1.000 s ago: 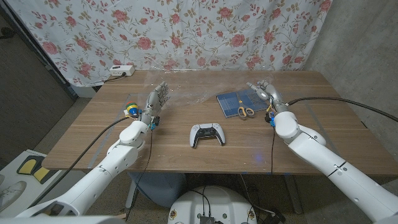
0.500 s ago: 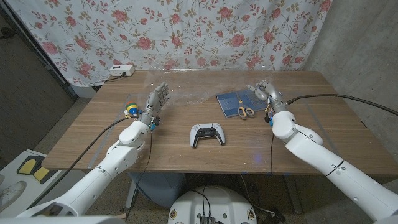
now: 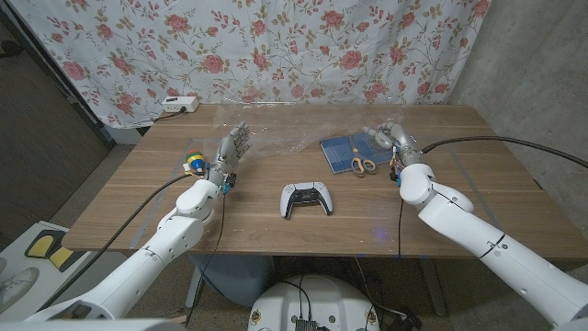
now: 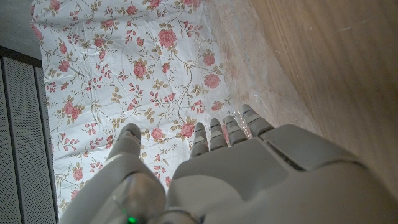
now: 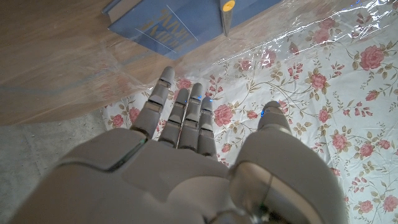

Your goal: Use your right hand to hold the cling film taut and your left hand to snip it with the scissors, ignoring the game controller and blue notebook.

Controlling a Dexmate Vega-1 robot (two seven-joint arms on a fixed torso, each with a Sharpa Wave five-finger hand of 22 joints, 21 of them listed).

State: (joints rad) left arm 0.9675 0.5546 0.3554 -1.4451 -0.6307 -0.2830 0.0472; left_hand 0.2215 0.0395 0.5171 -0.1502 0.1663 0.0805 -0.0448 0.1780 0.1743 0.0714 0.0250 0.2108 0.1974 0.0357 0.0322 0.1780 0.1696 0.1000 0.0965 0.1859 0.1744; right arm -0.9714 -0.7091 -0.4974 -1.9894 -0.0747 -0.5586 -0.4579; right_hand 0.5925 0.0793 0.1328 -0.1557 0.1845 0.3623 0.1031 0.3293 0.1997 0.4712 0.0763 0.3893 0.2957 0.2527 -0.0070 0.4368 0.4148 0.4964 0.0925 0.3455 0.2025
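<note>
**Desk:** Where to place the cling film [image 3: 292, 138]?

**Photo:** Spread clear and crinkled over the far middle of the wooden surface [image 3: 138, 202], reaching toward the floral curtain [image 3: 303, 46]. Lying between the two hands, apart from both as far as can be told.

**Desk:** And the right hand [image 3: 390, 136]?

**Photo:** Raised at the film's right end, just beyond the blue notebook [image 3: 336, 147]. Fingers close together and partly curled in the right wrist view, holding nothing. Nearest to that edge of the film, so well placed for pinning or pulling it taut.

**Desk:** Same for the left hand [image 3: 230, 149]?

**Photo:** Up at the film's left end, fingers extended and spread, likewise empty.

**Desk:** Now the crux: which way to the scissors [image 3: 361, 165]?

**Photo:** Well off to the right of the left hand, across the film's near edge. Resting on the notebook's near right corner, orange handles toward the robot, blades pointing away, long axis running roughly near to far. Just beside the right hand, well apart from the left.

**Desk:** So a long reach across for the cutting hand?

**Photo:** Judged so. Passing behind the game controller [image 3: 306, 199], parked white in the near middle, to be left alone. Handles already facing the robot, which should favour a grip from the near side. Risk, by the look of it: dragging the film or nudging the notebook on the way over.
</note>
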